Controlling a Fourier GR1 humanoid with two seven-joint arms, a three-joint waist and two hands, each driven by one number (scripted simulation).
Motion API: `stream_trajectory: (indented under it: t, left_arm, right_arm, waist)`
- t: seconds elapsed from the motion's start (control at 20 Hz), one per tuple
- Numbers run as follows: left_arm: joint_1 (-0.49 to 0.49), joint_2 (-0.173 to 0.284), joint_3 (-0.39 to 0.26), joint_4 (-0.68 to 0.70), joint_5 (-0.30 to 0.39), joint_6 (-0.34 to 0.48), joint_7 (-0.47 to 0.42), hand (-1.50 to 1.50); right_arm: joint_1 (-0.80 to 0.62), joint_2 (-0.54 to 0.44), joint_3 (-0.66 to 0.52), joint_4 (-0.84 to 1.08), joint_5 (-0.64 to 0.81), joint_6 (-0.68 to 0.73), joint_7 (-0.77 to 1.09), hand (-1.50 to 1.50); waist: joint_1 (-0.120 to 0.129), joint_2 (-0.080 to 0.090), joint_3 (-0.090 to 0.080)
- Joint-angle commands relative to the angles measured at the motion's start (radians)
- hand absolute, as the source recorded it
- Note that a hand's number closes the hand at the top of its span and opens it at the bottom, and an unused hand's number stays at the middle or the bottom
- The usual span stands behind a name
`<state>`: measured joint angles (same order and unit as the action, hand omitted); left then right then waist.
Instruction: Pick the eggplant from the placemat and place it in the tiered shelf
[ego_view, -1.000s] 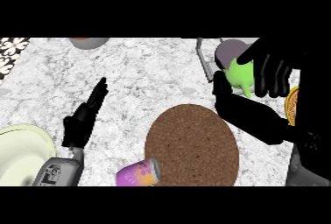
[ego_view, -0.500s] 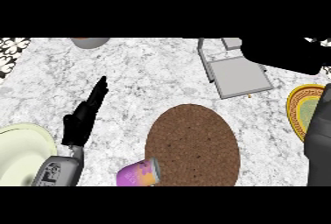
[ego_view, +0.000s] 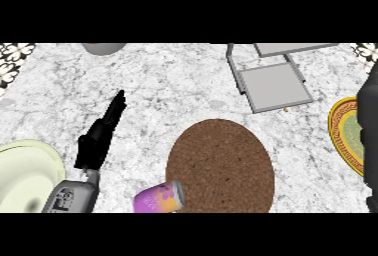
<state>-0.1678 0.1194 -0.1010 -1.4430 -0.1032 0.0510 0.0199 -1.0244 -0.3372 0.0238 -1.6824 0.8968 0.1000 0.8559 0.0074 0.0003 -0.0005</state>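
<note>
Counter (ego_view: 170, 85): one white-and-grey marbled top, filling the head view, with a black-and-white patterned strip in each top corner.

Placemat (ego_view: 220, 166): one, a brown woven oval, long axis running up and down the view, low and centre-right. Its top is bare.

Tiered shelf (ego_view: 275, 87): one grey metal frame at the upper right, just above the placemat and apart from it. Two flat grey tiers show, the lower one square and tilted slightly, the upper one cut off by the view's top edge. Nothing lies on either.

Plates: two. A pale cream-green plate (ego_view: 22, 175) sits at the lower left edge, partly out of view. A yellow plate (ego_view: 345, 132) with a patterned rim and a greenish centre sits at the right edge, partly covered by a dark arm.

Left hand (ego_view: 96, 142): black, left of the placemat and apart from it, fingers straight and together, pointing up and slightly right. It has hold of nothing. Its grey forearm (ego_view: 70, 197) comes in from the lower edge, beside the cream plate.

Right arm (ego_view: 369, 125): a dark strip down the right edge, crossing the yellow plate. The right hand does not show.

Can (ego_view: 159, 198): one, purple and orange, lying on its side, touching the placemat's lower left rim.

Bowl (ego_view: 103, 48): one, grey, cut off by the top edge at the upper left.

Eggplant: not visible in this view, so where it is, its long axis and its pointing direction cannot be told.
</note>
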Motion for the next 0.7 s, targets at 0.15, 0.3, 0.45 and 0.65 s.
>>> stream_trajectory:
  t: [0.15,0.3,0.45,0.65]
  left_arm:
    - [-0.043,0.001,0.032,0.057,0.020,-0.035,-0.011,0.00]
    - [0.036,0.015,0.011,-0.006,0.004,-0.040,-0.038,0.00]
    - [-0.072,-0.034,0.005,0.036,-0.013,-0.003,0.038,0.00]
    - [-0.011,-0.007,0.027,0.007,0.003,-0.026,0.000,0.00]
  right_arm:
    - [-0.012,0.016,0.003,0.197,0.087,-0.132,-0.122,1.50]
    - [-0.010,-0.015,0.020,0.298,0.141,-0.207,-0.230,1.50]
    - [-0.079,-0.015,-0.001,0.424,0.125,-0.261,-0.334,1.50]
    - [-0.106,-0.013,-0.066,0.572,0.136,-0.341,-0.356,1.50]
  waist:
    - [-0.001,0.002,0.000]
    - [0.010,0.004,0.000]
    - [0.009,0.005,0.000]
    - [0.012,0.005,0.000]
